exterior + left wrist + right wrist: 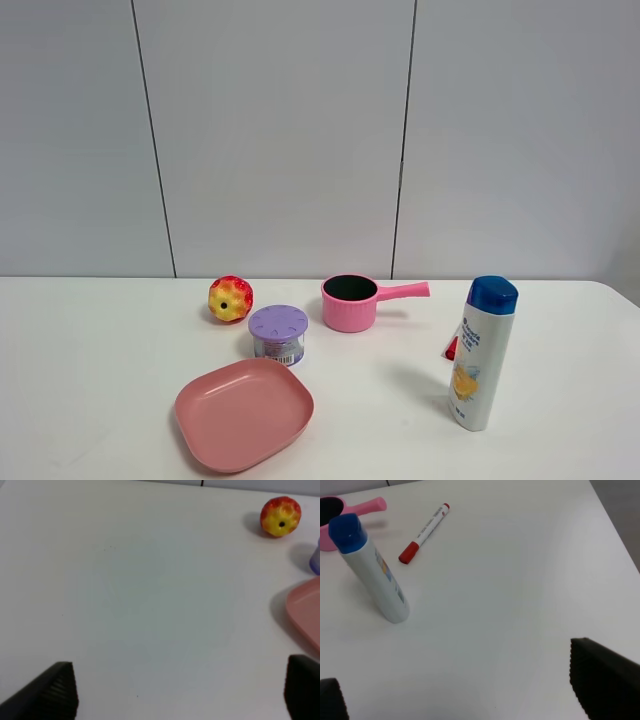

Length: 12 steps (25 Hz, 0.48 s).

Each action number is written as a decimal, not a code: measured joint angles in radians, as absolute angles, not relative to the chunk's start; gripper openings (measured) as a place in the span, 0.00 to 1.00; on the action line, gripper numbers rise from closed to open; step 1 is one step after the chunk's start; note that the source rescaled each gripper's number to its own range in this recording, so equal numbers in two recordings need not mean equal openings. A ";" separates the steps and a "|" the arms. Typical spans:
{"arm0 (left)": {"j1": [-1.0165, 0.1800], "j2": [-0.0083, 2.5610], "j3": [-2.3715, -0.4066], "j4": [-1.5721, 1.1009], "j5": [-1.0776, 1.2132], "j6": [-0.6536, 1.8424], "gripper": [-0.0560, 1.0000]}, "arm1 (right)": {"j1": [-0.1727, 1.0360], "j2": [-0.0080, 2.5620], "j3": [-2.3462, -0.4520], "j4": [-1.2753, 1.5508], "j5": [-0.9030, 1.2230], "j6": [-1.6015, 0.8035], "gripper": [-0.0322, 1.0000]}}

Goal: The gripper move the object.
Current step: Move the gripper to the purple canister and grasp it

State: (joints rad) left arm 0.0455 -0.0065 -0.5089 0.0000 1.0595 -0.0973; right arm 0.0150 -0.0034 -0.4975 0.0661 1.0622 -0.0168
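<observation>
The object, a small round tub with a lilac slotted lid (pixel 278 335), stands upright on the white table between a red-yellow ball (pixel 230 298) and a pink plate (pixel 243 413). In the left wrist view only a sliver of the tub (pixel 316 557) shows at the frame edge. My left gripper (pixel 175 695) is open and empty over bare table, well apart from the tub. My right gripper (pixel 470 697) is open and empty, apart from a white bottle with a blue cap (pixel 370 570). Neither gripper shows in the exterior high view.
A pink saucepan (pixel 350 302) stands behind the tub to the right. The white bottle (pixel 483 352) stands upright at the right, with a red-capped marker (pixel 424 532) lying behind it. The ball (pixel 280 516) and plate rim (pixel 306 612) show in the left wrist view.
</observation>
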 joint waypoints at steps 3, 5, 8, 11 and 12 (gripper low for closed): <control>0.045 -0.006 -0.509 0.000 1.059 -0.097 0.41 | 0.015 -0.003 -0.497 0.066 1.062 -0.017 1.00; 0.045 -0.006 -0.509 0.000 1.059 -0.097 0.41 | 0.015 -0.003 -0.497 0.066 1.062 -0.017 1.00; 0.045 -0.006 -0.509 0.000 1.059 -0.097 0.41 | 0.015 -0.003 -0.497 0.066 1.062 -0.017 1.00; 0.045 -0.006 -0.509 0.000 1.059 -0.097 0.41 | 0.015 -0.003 -0.497 0.066 1.062 -0.017 1.00; 0.045 -0.006 -0.509 0.000 1.059 -0.097 0.41 | 0.015 -0.003 -0.497 0.066 1.062 -0.017 1.00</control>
